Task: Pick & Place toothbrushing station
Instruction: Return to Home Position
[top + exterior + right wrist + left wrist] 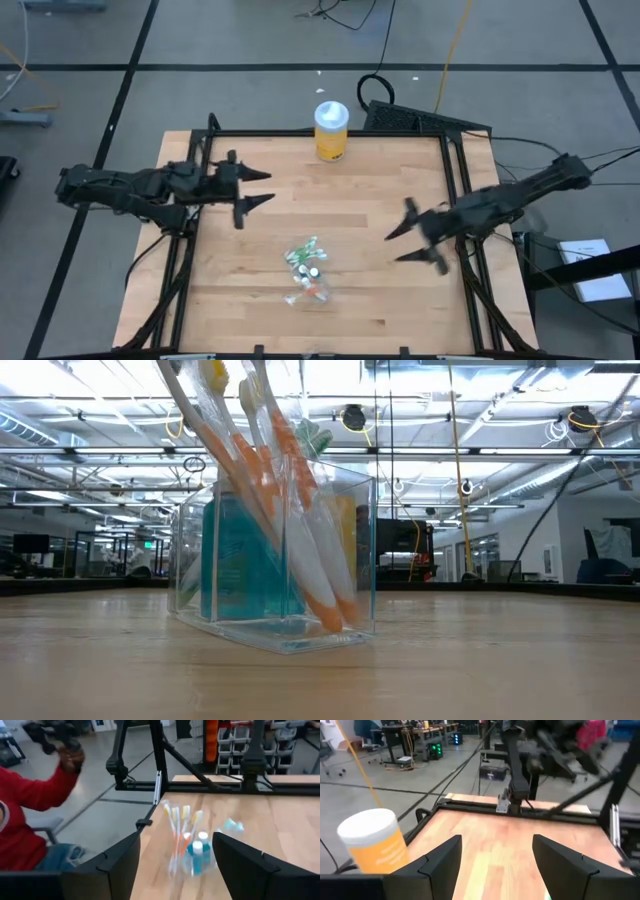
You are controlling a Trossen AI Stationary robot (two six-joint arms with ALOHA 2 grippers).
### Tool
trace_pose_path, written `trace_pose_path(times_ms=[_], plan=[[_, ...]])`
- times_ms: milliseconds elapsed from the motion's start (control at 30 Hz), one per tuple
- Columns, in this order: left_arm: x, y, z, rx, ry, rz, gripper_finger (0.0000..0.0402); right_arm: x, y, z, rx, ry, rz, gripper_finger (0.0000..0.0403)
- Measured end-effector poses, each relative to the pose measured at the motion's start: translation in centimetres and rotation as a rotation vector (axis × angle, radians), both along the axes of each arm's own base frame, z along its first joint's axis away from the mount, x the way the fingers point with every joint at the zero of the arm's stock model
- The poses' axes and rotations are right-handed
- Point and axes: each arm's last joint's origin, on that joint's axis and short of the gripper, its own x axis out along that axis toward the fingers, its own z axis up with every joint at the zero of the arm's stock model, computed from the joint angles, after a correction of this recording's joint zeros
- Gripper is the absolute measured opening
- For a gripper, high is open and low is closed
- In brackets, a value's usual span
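The clear toothbrushing station [308, 272] stands on the table [380, 310], near the front middle, between the two arms. Orange and white toothbrushes [300, 550] lean in it beside a blue bottle [235, 565]. The left gripper [272, 187] hangs wide apart, holding nothing, near the left edge. The right gripper [393, 248] is spread too, holding nothing, on the right side. The yellow jar [331, 130] at the back edge has writing too blurry to read.

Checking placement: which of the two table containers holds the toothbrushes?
The see-through plastic box mid-table: toothbrushes lean in it. The white-lidded yellow-orange jar at the far edge is capped.
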Motion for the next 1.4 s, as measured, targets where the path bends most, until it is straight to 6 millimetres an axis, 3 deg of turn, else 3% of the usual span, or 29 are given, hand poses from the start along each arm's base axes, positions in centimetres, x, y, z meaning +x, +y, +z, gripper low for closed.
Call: trace_pose_path(times_ms=[67,167,300,433,667,900,1167,1400], plan=[[-1.4,-0.2,-0.1,0.009,0.003,-0.007,0.025,-2.4,-1.1,0.7,0.021,0.013,-0.009,0.0241],[-3.3,-0.4,-1.9,0.02,-0.045,-0.042,0.025,-5.4,-2.2,0.4,0.013,-0.028,0.006,0.0244],[-5.1,-0.6,-6.1,0.008,-0.106,-0.097,0.025,-7.9,-3.1,-1.8,0.001,-0.077,0.018,0.0242],[-6.0,-0.6,-9.8,-0.036,-0.159,-0.103,0.025,-9.1,-3.8,-4.2,-0.014,-0.109,-0.028,0.0238],[-6.5,-0.9,-14.2,-0.062,-0.244,-0.165,0.025,-9.3,-3.9,-8.4,-0.013,-0.205,-0.026,0.0242],[-6.8,-1.1,-16.9,-0.058,-0.225,-0.188,0.025,-8.7,-3.7,-11.6,0.007,-0.237,-0.026,0.0238],[-7.0,-0.8,-17.2,-0.012,-0.244,-0.169,0.025,-8.2,-3.8,-14.0,0.005,-0.282,-0.064,0.0239],[-7.2,0.1,-17.3,-0.015,-0.234,-0.167,0.025,-7.7,-5.7,-14.1,-0.055,-0.296,-0.238,0.0236]])
